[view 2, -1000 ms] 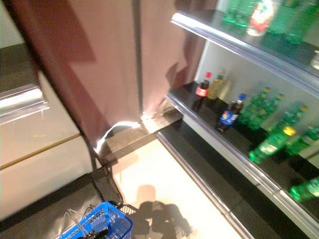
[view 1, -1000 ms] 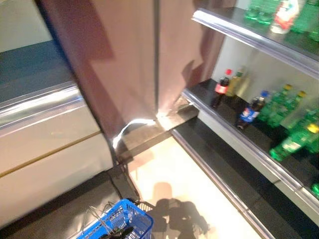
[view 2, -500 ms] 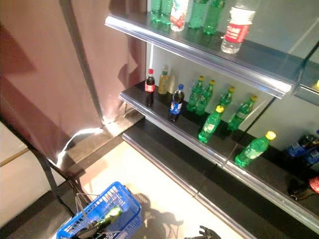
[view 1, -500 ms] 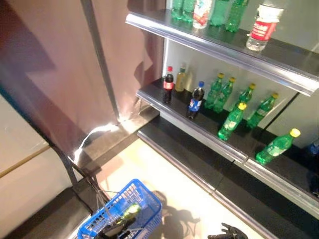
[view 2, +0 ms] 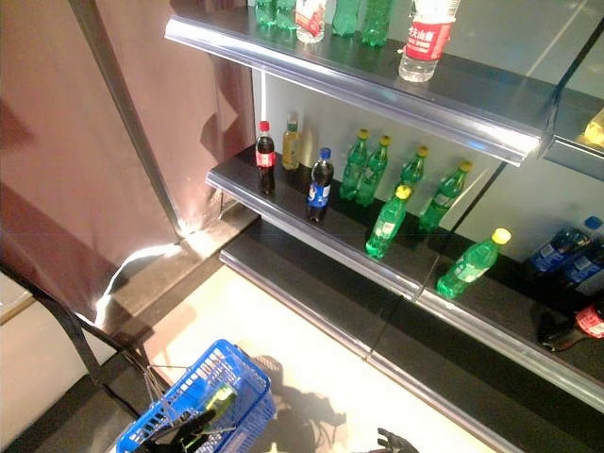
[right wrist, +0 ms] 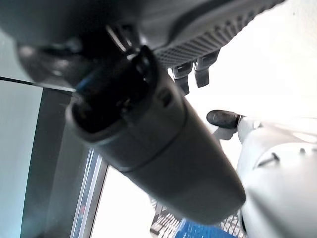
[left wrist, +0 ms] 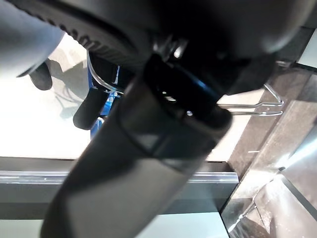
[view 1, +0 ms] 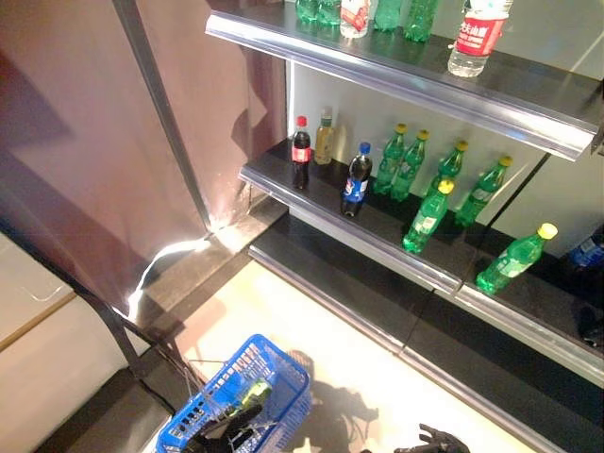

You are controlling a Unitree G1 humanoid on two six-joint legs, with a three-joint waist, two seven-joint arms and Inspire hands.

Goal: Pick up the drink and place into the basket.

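Dark store shelves (view 1: 396, 241), brown wall (view 1: 66, 123), pale floor (view 1: 349, 368)

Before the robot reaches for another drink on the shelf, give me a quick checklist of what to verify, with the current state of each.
1. Blue basket in the left hand: ok, it hangs low at the robot's left with the hand at its wire handle.
2. Room in the basket: ok, only one green bottle lies in it.
3. Right hand free: ok, it holds nothing at the lower edge of the head views.
4. Right fingers ready: ok, they are open.
5. Drinks on the middle shelf upright and apart: ok, the blue-capped cola bottle stands alone at the front.
6. Target within reach: cannot tell.
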